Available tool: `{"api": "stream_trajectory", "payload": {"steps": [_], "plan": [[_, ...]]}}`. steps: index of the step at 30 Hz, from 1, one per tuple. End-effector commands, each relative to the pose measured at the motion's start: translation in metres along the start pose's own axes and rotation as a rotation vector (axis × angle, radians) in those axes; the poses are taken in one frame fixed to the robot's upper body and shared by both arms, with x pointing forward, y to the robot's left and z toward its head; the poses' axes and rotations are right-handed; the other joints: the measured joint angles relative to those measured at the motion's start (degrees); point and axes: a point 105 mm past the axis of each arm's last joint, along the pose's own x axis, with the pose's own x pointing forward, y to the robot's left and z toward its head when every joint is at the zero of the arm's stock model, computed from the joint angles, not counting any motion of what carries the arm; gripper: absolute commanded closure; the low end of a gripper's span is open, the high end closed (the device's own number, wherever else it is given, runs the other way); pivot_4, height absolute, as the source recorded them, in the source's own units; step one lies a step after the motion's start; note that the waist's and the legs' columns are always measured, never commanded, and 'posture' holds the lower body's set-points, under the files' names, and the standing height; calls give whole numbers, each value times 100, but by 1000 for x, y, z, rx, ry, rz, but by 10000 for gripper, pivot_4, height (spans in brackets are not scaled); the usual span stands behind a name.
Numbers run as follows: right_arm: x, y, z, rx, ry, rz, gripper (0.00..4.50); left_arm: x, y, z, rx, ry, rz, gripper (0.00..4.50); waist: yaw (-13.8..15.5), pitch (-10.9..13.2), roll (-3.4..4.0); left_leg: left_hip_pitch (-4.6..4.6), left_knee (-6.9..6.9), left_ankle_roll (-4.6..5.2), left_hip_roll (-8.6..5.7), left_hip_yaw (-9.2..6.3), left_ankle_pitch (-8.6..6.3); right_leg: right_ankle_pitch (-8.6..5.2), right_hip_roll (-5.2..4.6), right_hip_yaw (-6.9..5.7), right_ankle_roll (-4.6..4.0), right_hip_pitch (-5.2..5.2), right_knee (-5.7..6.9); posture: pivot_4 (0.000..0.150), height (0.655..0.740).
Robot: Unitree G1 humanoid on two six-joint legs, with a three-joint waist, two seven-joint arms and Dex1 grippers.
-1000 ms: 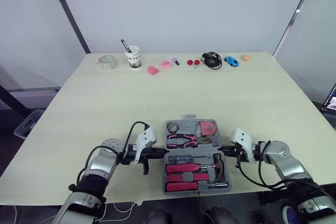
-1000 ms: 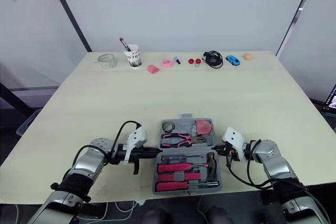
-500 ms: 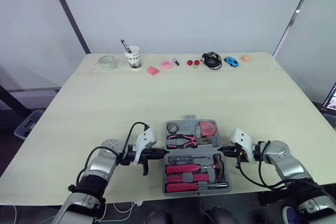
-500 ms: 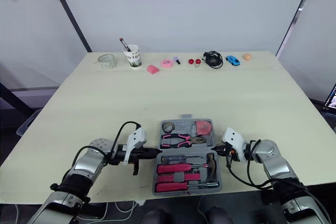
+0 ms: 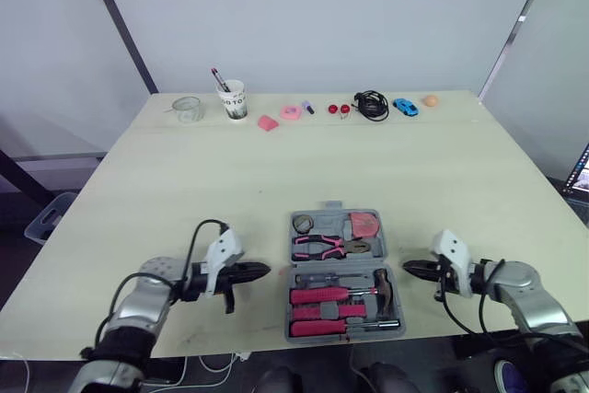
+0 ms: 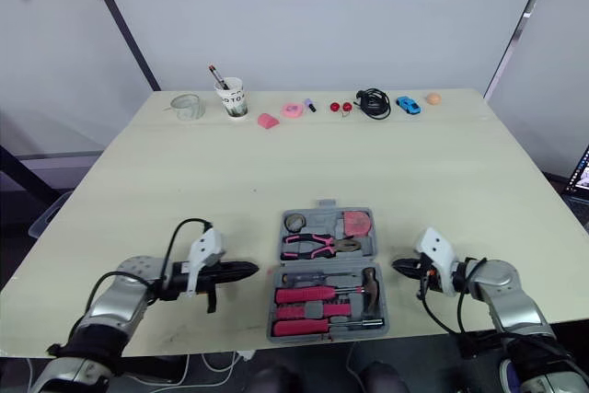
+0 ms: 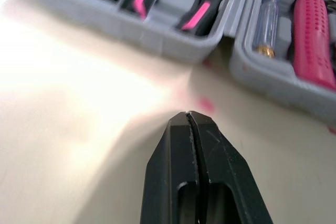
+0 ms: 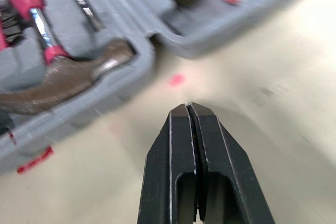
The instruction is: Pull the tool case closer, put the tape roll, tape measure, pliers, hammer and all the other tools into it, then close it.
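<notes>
Withdrawn from the tool case (image 5: 335, 267), left tool (image 5: 262, 271) and right tool (image 5: 409, 267) hover closed over cream table (image 5: 276, 163).

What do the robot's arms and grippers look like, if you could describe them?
Both arms are rounded silver-grey shells with looping black cables. Each wrist carries a white angular housing. The left gripper and right gripper each have two tapering black fingers.

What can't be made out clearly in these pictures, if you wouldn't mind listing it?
Head views: the pink bits and red bits at the table's far edge are too small to name.
Left wrist view: the pliers are cut off at the head by the picture's edge.
Right wrist view: the hammer is blurred; its handle runs off the edge.
</notes>
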Motion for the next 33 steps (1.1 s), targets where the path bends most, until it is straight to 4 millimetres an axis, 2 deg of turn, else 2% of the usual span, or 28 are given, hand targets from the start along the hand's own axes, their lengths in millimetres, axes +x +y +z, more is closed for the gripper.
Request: {"api": "stream_trajectory", "payload": {"steps": [1,4,8,9,11,12,14,15,16,17,18,19,20,24,26,29,32,33], "plan": [[-15,-6,14,-11,-83,-59,44880,-10,0,20,40,-92,52,45000,17,2,-1,-1,0,0,0,0,0,0,0,0,0,0,-1,1500,7400],[-23,-3,11,6,-114,-85,44880,-20,-2,20,-14,-146,104,45000,14,2,-1,0,0,0,1,-1,0,0,-3,-1,-1,1,0,1500,7400],[-30,0,11,20,-148,-117,44880,-31,-7,10,-26,-144,180,45000,1,5,4,3,-1,-1,3,3,0,0,-4,1,-1,-1,0,1500,7400],[-30,0,11,41,-158,-123,40946,-30,-11,14,-22,-159,177,45000,0,5,3,4,-2,-1,3,4,0,-1,-4,1,-1,-1,0,1500,7400],[-28,-1,14,76,-177,-125,36639,-23,-23,26,-1,-197,131,45000,1,6,3,3,-2,-1,4,4,0,0,-3,1,-1,-2,0,1500,7400],[-27,1,17,102,-193,-105,31148,-21,-27,31,11,-205,115,45000,13,6,2,3,-2,-1,4,5,0,0,-7,1,-1,-1,-1,1500,7400],[-29,2,20,114,-200,-83,23758,-23,-27,38,22,-217,125,45000,35,9,0,2,0,-1,4,2,0,0,-8,-2,-1,-1,-1,1500,7400],[-31,1,20,105,-191,-86,17928,-25,-25,42,21,-226,148,45000,36,10,2,2,0,-1,4,1,0,0,-8,-2,-2,0,-1,1500,7400],[-35,-1,21,97,-185,-97,14686,-29,-23,44,25,-225,179,45000,32,11,3,3,0,-1,4,2,0,0,-8,-1,-2,0,-1,1500,7400],[-40,-4,21,94,-187,-119,9291,-36,-20,44,25,-221,220,45000,28,11,3,2,0,-1,3,3,0,0,-8,0,-2,-1,-2,1500,7400],[-46,-5,22,89,-194,-138,6379,-43,-18,42,13,-217,257,45000,13,11,3,2,-1,-1,3,4,0,0,-8,0,-2,-1,-3,1500,7400],[-53,-4,22,82,-208,-152,1619,-51,-18,34,-6,-204,292,45000,9,11,4,1,-4,-1,3,5,-1,0,-7,0,-2,-1,-6,1500,7400],[-58,-3,21,77,-217,-160,475,-57,-18,30,-20,-195,313,45000,3,12,4,3,-7,-1,3,6,-1,-1,-7,1,-2,-1,-7,1500,7400],[-70,1,15,78,-229,-200,475,-69,-21,13,-46,-160,361,45000,7,15,4,5,-17,-1,5,6,-1,-2,-4,-1,-2,-2,-14,1500,7400],[-90,4,4,86,-246,-279,475,-88,-23,-6,-83,-127,428,45000,23,13,2,5,-12,-1,5,4,-1,-1,-6,0,-2,-1,-14,1500,7400],[-119,12,-16,98,-243,-389,475,-114,-24,-19,-139,-133,545,45000,33,15,1,1,-17,-2,6,5,-2,-3,-11,-3,-1,-2,-24,1500,7400],[-134,20,-26,114,-235,-451,475,-125,-28,-25,-181,-137,588,45000,33,19,0,0,-16,-2,6,4,-3,-5,-19,-6,3,-4,-30,1500,7400],[-137,23,-30,123,-230,-463,102,-128,-30,-28,-190,-134,600,42463,25,22,2,4,-16,-2,7,5,-4,-14,-48,-4,18,-4,-30,1500,7400]]}}
